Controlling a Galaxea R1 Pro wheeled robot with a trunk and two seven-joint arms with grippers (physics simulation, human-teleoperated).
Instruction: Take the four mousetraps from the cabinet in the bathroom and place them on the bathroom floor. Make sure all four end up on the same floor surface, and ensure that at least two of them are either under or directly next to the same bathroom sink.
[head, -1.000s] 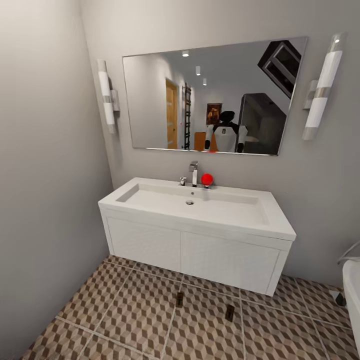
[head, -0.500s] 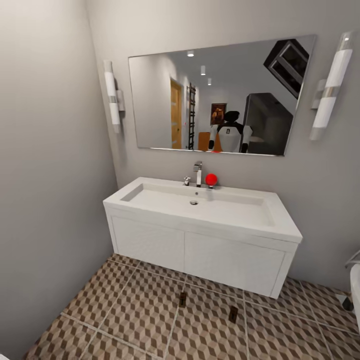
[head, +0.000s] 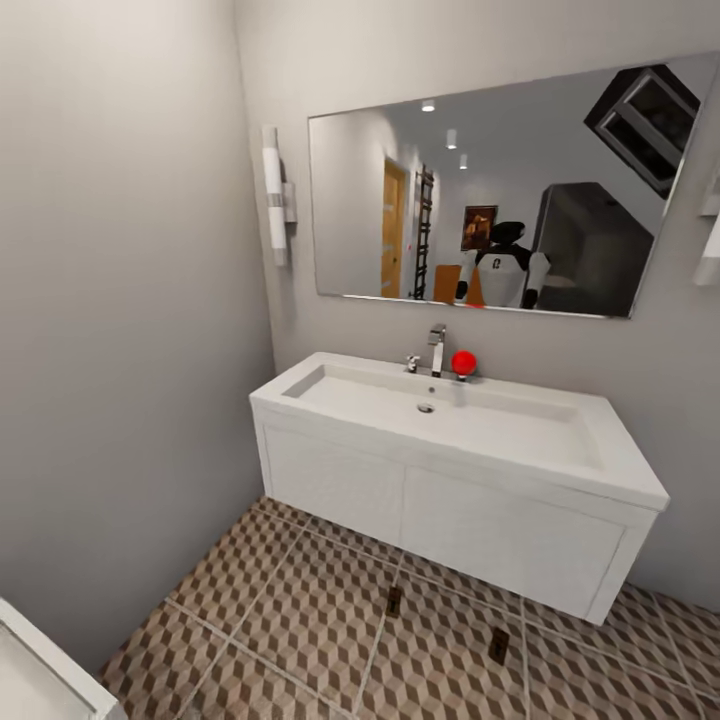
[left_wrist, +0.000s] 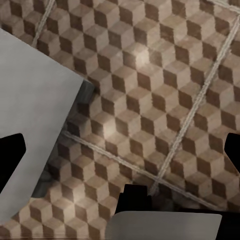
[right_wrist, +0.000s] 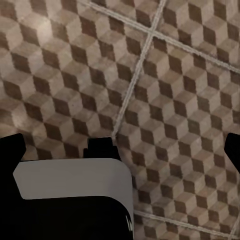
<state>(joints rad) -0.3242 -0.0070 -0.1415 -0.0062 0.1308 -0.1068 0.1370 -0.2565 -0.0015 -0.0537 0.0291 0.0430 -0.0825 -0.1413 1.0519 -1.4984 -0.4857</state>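
I see two mousetraps on the bathroom floor (head: 300, 600): one mousetrap (head: 393, 600) lies just in front of the bathroom sink (head: 450, 450), near its middle, and a second mousetrap (head: 498, 646) lies further out toward the sink's right half, apart from the first. Both rest flat on the cube-patterned tiles. Above the basin stands a metal tap (head: 436, 350) with a red ball (head: 463, 362) just beside it, and a mirror (head: 500, 190) on the wall reflects my robot. My left tool (left_wrist: 125, 142) and right tool (right_wrist: 125, 142) each hang over bare tiles, dark fingertips at the frame's two edges, spread wide, holding nothing.
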